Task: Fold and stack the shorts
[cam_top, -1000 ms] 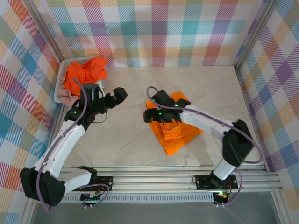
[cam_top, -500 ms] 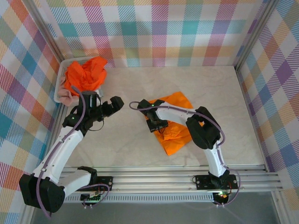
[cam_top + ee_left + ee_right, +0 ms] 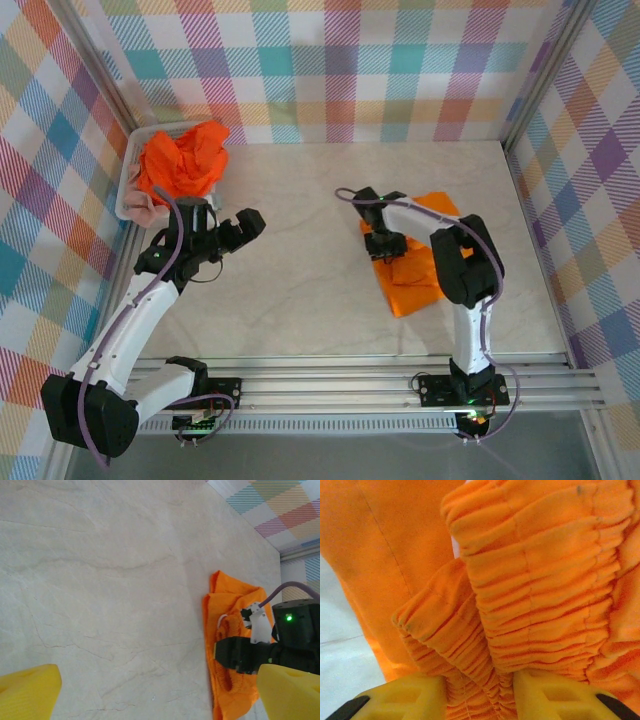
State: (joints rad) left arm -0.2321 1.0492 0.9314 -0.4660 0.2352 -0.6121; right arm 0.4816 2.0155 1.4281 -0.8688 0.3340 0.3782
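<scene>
Orange shorts point(image 3: 415, 282) folded right of centre — waistband point(image 3: 540, 580) bunched, second orange pair point(image 3: 180, 160) heaped far left

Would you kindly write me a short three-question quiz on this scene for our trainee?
1. True or false: the left gripper hangs open above the bare table.
2. Which part of the orange shorts on the table sits between the fingers of the right gripper? A leg hem; B gathered waistband; C pocket.
3. Fill in: the white basket stands at the table's far ____ corner.
Key: 1 true; 2 B; 3 left.

Pink shorts point(image 3: 148, 209) mostly hidden beneath orange shorts point(image 3: 180, 160).
</scene>
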